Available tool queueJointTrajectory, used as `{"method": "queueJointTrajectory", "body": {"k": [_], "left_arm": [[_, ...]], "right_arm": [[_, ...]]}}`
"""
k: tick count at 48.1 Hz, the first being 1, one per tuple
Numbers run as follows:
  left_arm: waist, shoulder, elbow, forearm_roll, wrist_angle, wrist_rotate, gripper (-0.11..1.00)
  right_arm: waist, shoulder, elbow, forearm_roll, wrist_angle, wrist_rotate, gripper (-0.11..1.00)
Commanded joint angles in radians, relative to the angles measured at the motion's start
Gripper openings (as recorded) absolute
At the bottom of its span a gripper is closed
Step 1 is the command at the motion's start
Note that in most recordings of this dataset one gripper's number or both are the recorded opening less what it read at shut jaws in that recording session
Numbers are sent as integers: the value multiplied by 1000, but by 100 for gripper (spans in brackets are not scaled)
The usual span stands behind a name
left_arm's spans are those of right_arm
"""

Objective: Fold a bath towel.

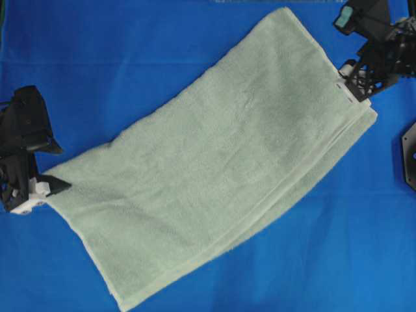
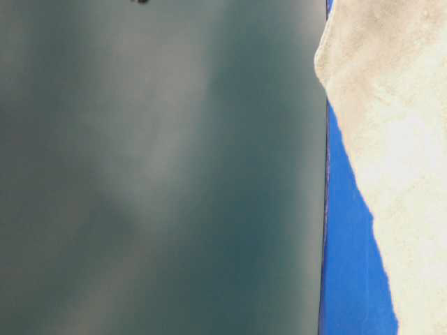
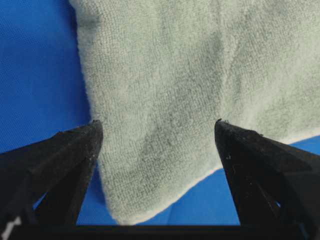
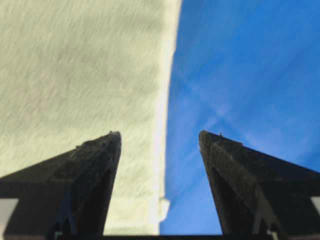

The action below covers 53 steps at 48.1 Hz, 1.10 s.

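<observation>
The bath towel [image 1: 214,162] is pale sage-green and lies flat and doubled over, running diagonally from the lower left to the upper right of the blue covering. My left gripper [image 1: 49,190] sits at the towel's left corner. In the left wrist view the left gripper [image 3: 157,125] is open, and the towel's [image 3: 190,75] rounded corner lies loose between the fingers. My right gripper [image 1: 354,91] is at the towel's right corner. The right wrist view shows the right gripper [image 4: 159,134] open, straddling the hemmed edge of the towel [image 4: 75,65]. Neither gripper holds anything.
A bright blue table covering [image 1: 130,58] lies under everything. A black fixture [image 1: 409,153] stands at the right edge. The table-level view shows the towel [image 2: 398,139] hanging near the covering's edge [image 2: 349,251], with blurred dark grey [image 2: 154,174] filling the left.
</observation>
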Motion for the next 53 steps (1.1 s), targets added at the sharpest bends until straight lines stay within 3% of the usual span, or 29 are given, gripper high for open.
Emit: {"method": "queueJointTrajectory", "body": {"k": [1,10,25,39,48,53], "left_arm": [[9,0,-12,3,-5,5,86],[20,2,-11,3,-8,5,86],[25,11,-11,3,-12,6,86],[26,11,-11,3,-14,6,86],[26,11,-11,3,-14,6,86],[26,11,-11,3,-14,8,86]], "right_arm": [[2,-23,0,32,-5,-12,64],[2,43,37,43,-118,-9,64],[-25,308,78,41,-316,-5,64],[-34,373,83,43,-351,-3,62],[-34,368,87,54,-351,-2,30],[-34,354,86,61,-348,-2,23]]}}
